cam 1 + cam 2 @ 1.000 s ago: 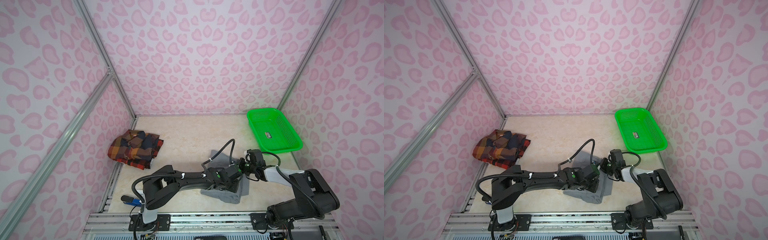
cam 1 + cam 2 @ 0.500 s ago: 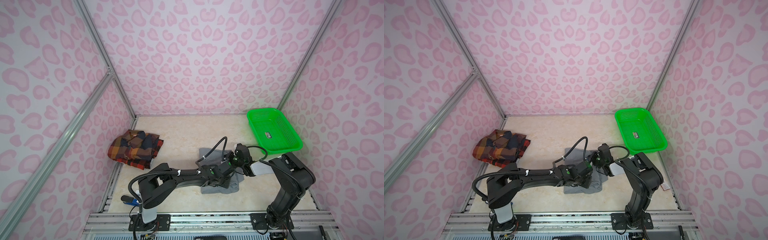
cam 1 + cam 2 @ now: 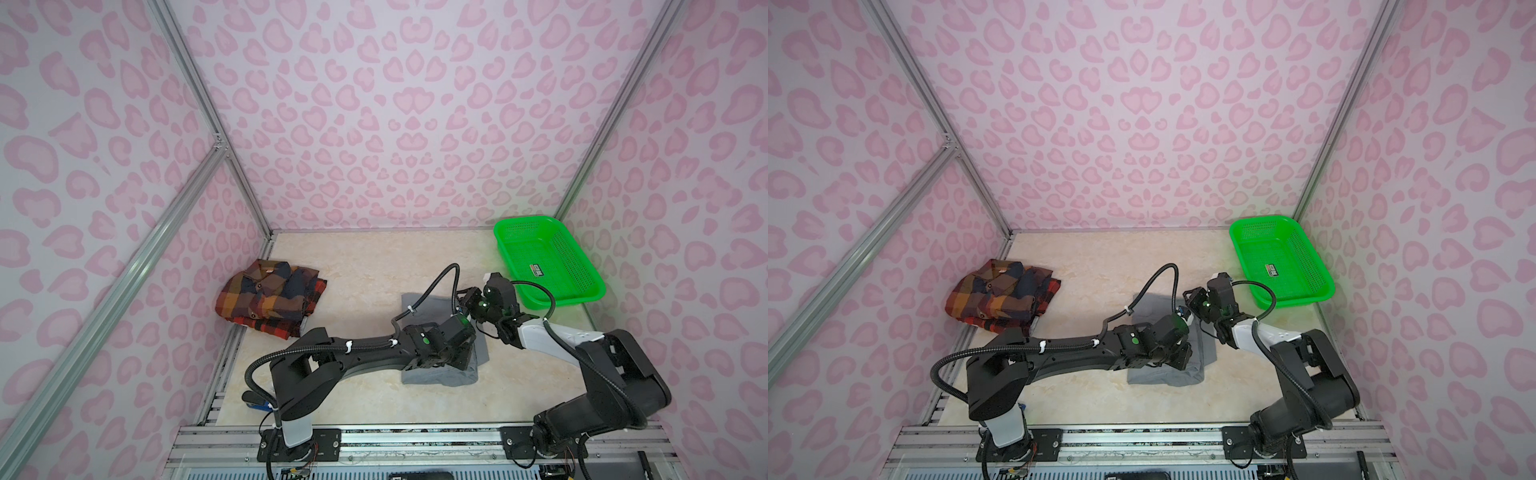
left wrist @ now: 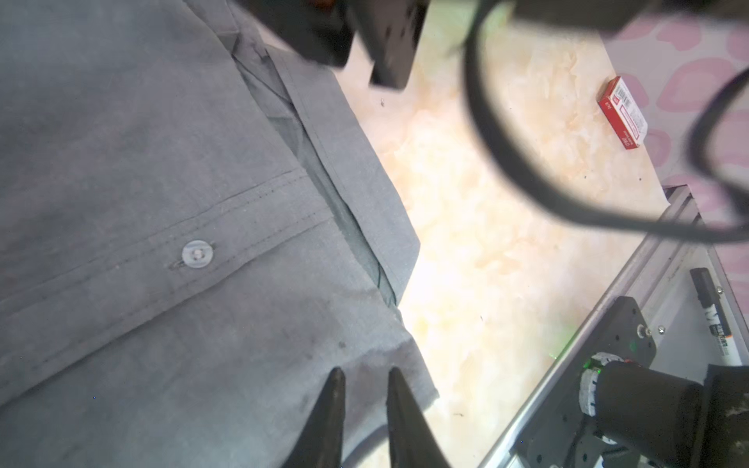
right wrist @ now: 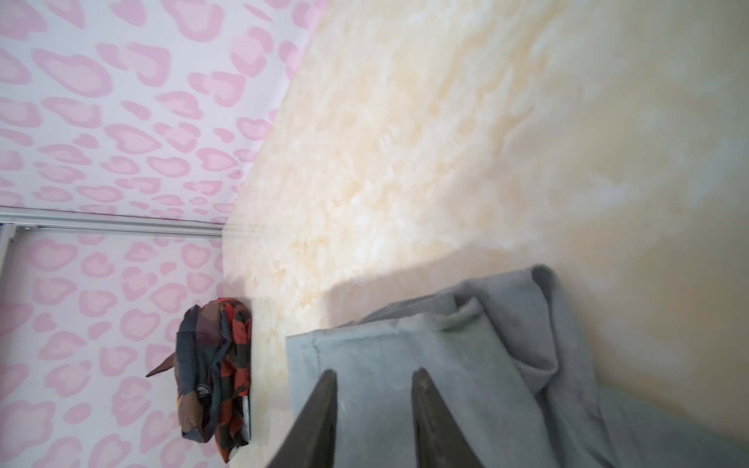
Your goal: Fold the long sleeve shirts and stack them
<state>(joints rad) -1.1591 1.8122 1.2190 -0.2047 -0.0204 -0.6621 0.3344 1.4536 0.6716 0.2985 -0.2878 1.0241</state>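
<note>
The gray long sleeve shirt (image 3: 424,303) (image 3: 1154,303) lies folded in the middle of the table, placket and button up (image 4: 162,202). My left gripper (image 4: 364,370) (image 3: 467,359) rests low over its front right part, open by a narrow gap with only cloth under the tips. My right gripper (image 5: 375,370) (image 3: 465,297) hovers over the shirt's far right corner (image 5: 405,352), open and holding nothing. The plaid long sleeve shirt (image 3: 270,299) (image 3: 1000,295) (image 5: 215,372) sits folded by the left wall.
A green mesh basket (image 3: 557,257) (image 3: 1287,249) stands at the back right, close behind my right arm. A small red box (image 4: 622,113) lies near the right wall. A marker pen (image 4: 713,320) lies on the front rail.
My right gripper has opened and let go of the gray shirt, which now lies flatter. My left gripper's jaws have parted a little. My left arm shifted slightly over the shirt, and my right gripper rose and moved sideways.
</note>
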